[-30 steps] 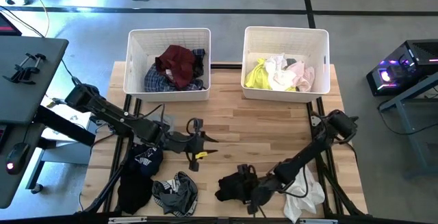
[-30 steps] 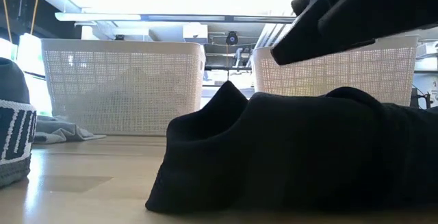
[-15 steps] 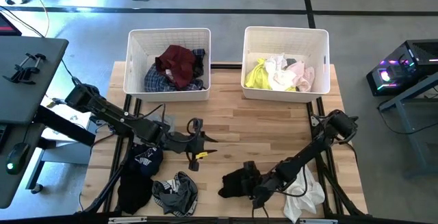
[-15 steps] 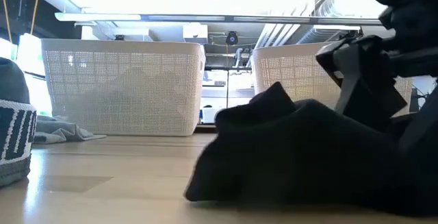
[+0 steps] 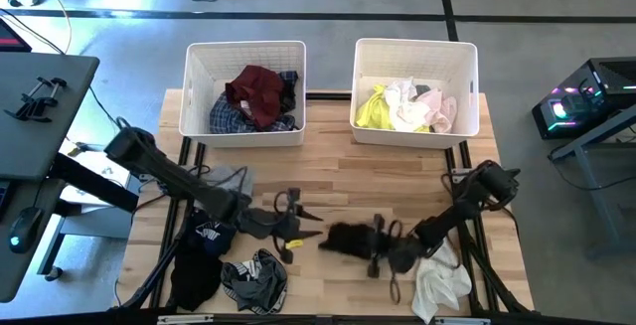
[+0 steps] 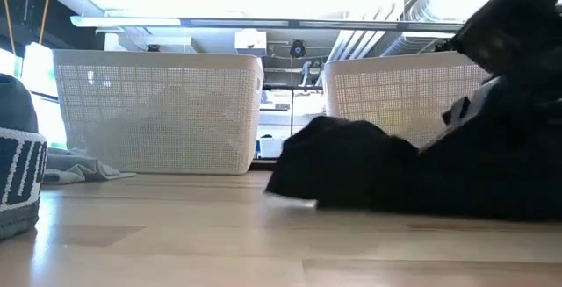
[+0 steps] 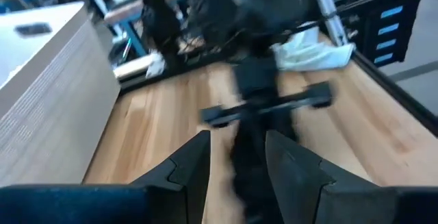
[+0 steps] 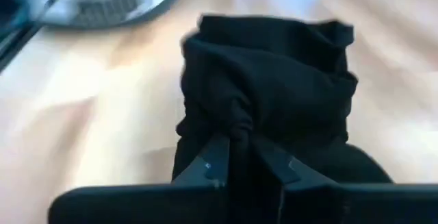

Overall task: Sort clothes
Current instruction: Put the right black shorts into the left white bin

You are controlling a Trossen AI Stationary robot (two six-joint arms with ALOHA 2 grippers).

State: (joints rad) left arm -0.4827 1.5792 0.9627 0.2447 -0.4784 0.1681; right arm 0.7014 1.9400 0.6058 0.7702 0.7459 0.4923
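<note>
My right gripper (image 5: 376, 243) is shut on a black garment (image 5: 346, 238) at the table's near middle; the garment also shows in the low view (image 6: 351, 168) and the right wrist view (image 8: 274, 73). My left gripper (image 5: 295, 222) is open and empty just left of the garment, its fingers pointing at it (image 7: 236, 162). The left bin (image 5: 199, 62) holds maroon and plaid clothes. The right bin (image 5: 467, 62) holds yellow, white and pink clothes. A white garment (image 5: 439, 283), black garments (image 5: 199, 260) and a grey patterned one (image 5: 254, 277) lie along the near edge. My right gripper pinches a gathered bunch of the black garment's cloth (image 8: 239, 125) between its two fingers, on the garment's right side. The fingers come low from the table's right. The rest of the garment spreads out ahead of the fingers, its underside on the table (image 6: 351, 201).
A grey cloth (image 5: 227, 178) lies on the table behind my left arm. Bare wood lies between the bins and the grippers (image 5: 378, 181).
My right gripper has gone toward the table's far edge and a little right, closing on the black garment. My left gripper has shifted slightly toward the near edge.
</note>
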